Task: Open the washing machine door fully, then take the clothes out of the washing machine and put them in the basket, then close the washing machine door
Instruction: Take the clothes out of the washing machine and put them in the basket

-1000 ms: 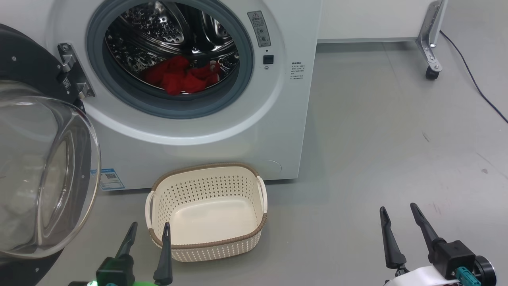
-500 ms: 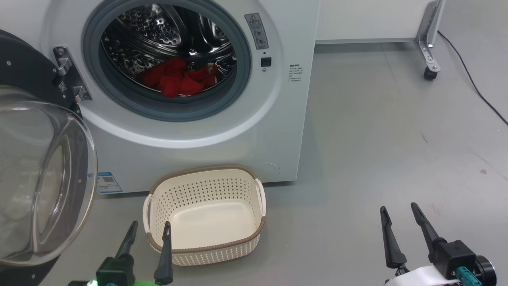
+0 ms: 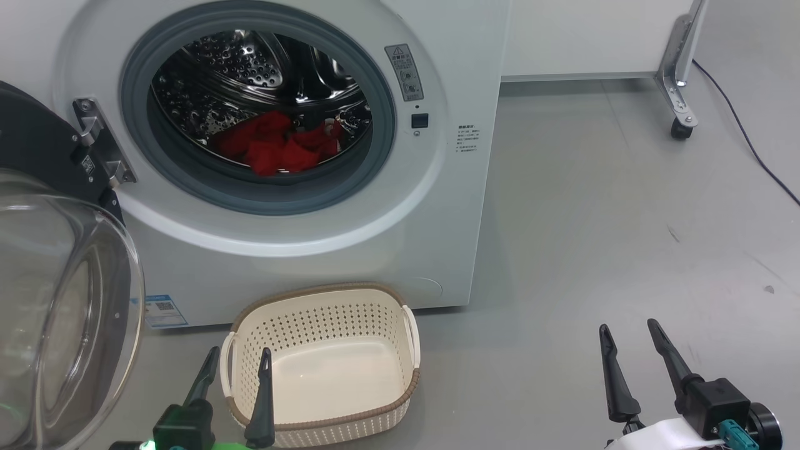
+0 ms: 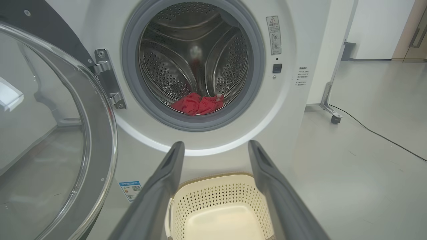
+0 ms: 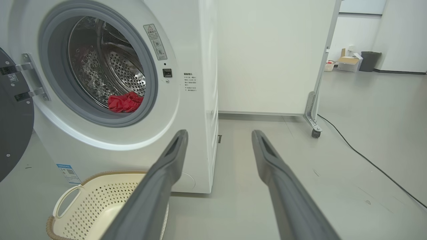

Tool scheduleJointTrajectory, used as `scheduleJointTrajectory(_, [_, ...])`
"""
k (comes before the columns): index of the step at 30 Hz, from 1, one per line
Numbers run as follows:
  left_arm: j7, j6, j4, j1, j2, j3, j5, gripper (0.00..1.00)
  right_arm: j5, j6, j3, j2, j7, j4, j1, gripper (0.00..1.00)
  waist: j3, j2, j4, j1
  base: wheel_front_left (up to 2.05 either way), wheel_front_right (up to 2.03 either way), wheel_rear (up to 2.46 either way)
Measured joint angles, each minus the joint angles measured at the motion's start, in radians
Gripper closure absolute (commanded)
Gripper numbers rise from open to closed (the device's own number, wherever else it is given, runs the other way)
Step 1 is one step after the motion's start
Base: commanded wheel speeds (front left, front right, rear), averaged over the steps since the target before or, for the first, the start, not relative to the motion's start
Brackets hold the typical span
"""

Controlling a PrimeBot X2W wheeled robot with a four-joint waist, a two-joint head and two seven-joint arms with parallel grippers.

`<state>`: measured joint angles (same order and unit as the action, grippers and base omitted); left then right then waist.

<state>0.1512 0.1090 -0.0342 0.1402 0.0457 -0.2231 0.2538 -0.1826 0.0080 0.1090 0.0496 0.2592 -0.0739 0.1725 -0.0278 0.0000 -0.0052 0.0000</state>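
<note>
Clothes [image 3: 275,147]: soft, light heap low inside washing machine [image 3: 437,250]; probably best pinched at a raised fold. Left end effector [image 3: 240,351] and right end effector [image 3: 627,325] open, empty.

Clothes [image 3: 275,147] lie in washing machine [image 3: 400,250] drum, low. Door [image 3: 62,325] stands open, left of opening. Basket [image 3: 319,291] on floor [image 3: 594,219], just before machine front.

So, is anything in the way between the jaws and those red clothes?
Nothing visible. The door hangs open off to the left, the mouth of the washer is unobstructed, and the clothes lie low inside. Both jaws stand open, short of the washer.
</note>
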Motion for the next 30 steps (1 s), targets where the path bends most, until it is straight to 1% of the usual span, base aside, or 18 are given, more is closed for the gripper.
scheduleJointTrajectory(15, [-0.001,0.002,0.005,0.003,0.0,-0.001,0.0,0.0,0.0,0.003,0.0,-0.001,0.0,-0.002,0.0,0.0,-0.004,0.0,0.0,0.0,0.75,-0.75,0.0])
scheduleJointTrajectory(30, [-0.009,0.002,0.009,0.004,0.0,-0.002,-0.002,0.0,0.0,0.003,-0.001,-0.002,0.0,-0.003,0.0,0.0,-0.001,0.0,0.0,0.0,0.2,-0.2,0.0])
